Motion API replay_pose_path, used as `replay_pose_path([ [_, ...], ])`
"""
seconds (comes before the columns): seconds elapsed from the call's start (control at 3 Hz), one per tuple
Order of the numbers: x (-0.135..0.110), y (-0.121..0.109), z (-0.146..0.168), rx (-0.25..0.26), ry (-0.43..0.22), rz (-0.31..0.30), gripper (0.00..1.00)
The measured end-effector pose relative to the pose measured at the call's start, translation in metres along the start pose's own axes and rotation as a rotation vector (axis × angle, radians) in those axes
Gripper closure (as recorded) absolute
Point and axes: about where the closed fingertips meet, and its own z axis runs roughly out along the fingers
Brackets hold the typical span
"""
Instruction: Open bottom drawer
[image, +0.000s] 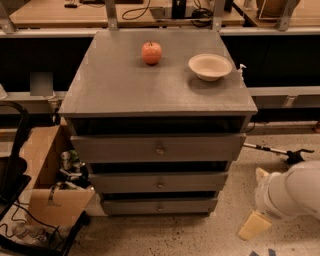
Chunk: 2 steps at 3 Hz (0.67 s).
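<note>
- Nearest to you, at the lower right, your gripper (258, 202) hung low over the speckled floor (165, 235), on the end of the white arm (295, 192) that ran off the right edge.
- The gripper was open. It stood off to the right of the cabinet (150, 90), touching none of its drawers, and nothing showed in its hold.
- At the lower left, an open cardboard box (50, 205) of clutter sat on the floor just beside the cabinet's left side.
- The bottom drawer (125, 206), the lowest and shortest of three grey fronts, sat at the foot of the cabinet. It looked shut, its small round knob (160, 206) at centre and well apart from your gripper.
- Above it came the middle drawer (125, 183) and the top drawer (115, 149), each with a single central knob and a dark gap over its front.
- To the right, behind the arm, a thin rod with a black end (280, 151) lay on the floor.
- On the grey cabinet top, a red apple (151, 52) stood near the back, and a pale bowl (210, 66) sat to its right, the two apart.
- Farthest back, a wooden bench (60, 12) carried cables and gear.
</note>
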Motion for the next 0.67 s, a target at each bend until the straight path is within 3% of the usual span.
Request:
replay_pose_path([
  [0.33,0.005,-0.015,0.067,0.051,-0.030,0.048,0.00],
  [0.67,-0.004,-0.031,0.074,0.114,-0.069,0.064,0.00],
])
